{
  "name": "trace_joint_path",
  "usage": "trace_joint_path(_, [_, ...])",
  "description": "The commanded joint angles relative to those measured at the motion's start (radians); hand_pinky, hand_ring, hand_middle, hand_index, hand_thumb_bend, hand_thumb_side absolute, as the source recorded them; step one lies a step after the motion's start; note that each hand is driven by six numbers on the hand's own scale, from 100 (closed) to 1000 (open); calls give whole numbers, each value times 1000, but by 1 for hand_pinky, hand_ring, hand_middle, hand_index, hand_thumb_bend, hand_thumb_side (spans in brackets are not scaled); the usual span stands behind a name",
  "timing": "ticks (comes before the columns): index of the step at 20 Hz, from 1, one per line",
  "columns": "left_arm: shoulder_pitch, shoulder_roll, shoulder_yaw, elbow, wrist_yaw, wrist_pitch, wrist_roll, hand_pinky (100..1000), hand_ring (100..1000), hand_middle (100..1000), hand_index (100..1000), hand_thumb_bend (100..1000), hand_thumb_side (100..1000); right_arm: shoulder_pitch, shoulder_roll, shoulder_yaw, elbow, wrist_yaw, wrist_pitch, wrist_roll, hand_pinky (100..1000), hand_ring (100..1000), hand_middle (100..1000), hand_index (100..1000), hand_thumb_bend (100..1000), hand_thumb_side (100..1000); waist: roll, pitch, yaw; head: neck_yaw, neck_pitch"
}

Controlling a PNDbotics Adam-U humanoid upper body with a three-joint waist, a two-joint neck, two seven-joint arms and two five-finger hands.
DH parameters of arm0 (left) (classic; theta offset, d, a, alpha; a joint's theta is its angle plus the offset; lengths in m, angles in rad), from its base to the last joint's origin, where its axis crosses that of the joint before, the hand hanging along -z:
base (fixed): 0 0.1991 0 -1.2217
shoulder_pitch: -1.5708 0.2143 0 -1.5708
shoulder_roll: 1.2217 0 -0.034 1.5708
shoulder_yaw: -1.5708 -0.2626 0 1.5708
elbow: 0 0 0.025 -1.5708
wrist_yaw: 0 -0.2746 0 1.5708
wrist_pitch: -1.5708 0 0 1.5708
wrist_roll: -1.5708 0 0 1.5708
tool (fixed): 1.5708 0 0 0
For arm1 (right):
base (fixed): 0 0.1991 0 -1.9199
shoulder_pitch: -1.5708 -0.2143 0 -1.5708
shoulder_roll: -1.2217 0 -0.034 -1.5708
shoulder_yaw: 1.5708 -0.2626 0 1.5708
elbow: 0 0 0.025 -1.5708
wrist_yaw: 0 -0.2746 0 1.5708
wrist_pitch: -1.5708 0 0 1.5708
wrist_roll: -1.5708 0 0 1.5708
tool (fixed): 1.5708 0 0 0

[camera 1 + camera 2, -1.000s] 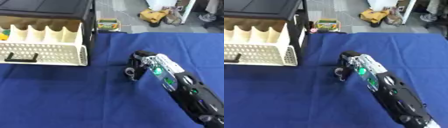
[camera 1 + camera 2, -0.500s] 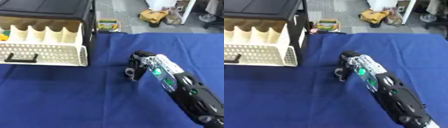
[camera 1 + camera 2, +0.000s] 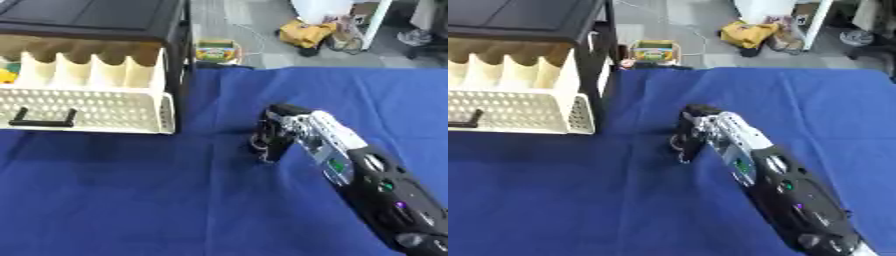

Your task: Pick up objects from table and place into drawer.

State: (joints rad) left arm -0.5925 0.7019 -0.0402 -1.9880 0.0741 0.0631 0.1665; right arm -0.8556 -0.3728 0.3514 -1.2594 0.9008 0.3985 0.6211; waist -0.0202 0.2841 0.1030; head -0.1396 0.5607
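Observation:
My right hand [image 3: 282, 125] reaches from the lower right to the middle of the blue tablecloth [image 3: 131, 200]. Its fingers [image 3: 268, 149] curl down to the cloth around a small grey thing [image 3: 677, 144], most of it hidden under the hand. At the left, the cream drawer [image 3: 87, 107] with a black handle [image 3: 39, 122] stands pulled out of a black cabinet [image 3: 96, 20]. It has upright dividers, and something yellow [image 3: 7, 76] lies at its far left. My left hand shows in neither view.
Past the table's far edge the floor holds a small colourful box [image 3: 217, 51], a yellow bag [image 3: 304, 35] and white furniture legs [image 3: 367, 22]. Blue cloth stretches in front of the drawer and to the hand's right.

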Motion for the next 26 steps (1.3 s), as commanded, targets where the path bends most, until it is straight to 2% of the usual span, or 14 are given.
trace_joint_path(1, [-9,16,10,-12,0,1,2,100,100,100,699,100,729,-20,-12,-8,-11,-3,4,-11,331,535,498,586,480,108,5,-23,-1,-1,-9])
trace_joint_path(9, [-7,15,10,-12,-1,-1,2,100,100,100,698,100,728,-21,-10,-7,-12,-4,8,-17,332,537,498,589,453,111,6,-24,-2,-2,-10])
trace_joint_path(12, [-6,15,11,-12,-2,-2,2,100,100,100,698,100,726,-21,-11,-7,-13,-4,4,-15,343,544,506,598,484,137,8,-24,-1,-2,-9])
trace_joint_path(16, [-3,14,11,-12,-6,-2,0,100,100,100,691,100,725,-30,-18,-18,-48,0,-19,1,394,580,552,690,530,235,8,-25,-2,0,-9])
trace_joint_path(20, [1,15,11,-12,-7,-2,0,100,100,100,691,100,725,-45,-33,-36,-89,17,-56,28,415,594,577,735,581,293,8,-27,-4,2,-9])
trace_joint_path(26, [4,13,10,-12,-9,0,-5,100,100,100,690,100,727,-60,-37,-48,-92,54,-89,61,440,629,620,812,622,295,6,-27,-7,1,-10])
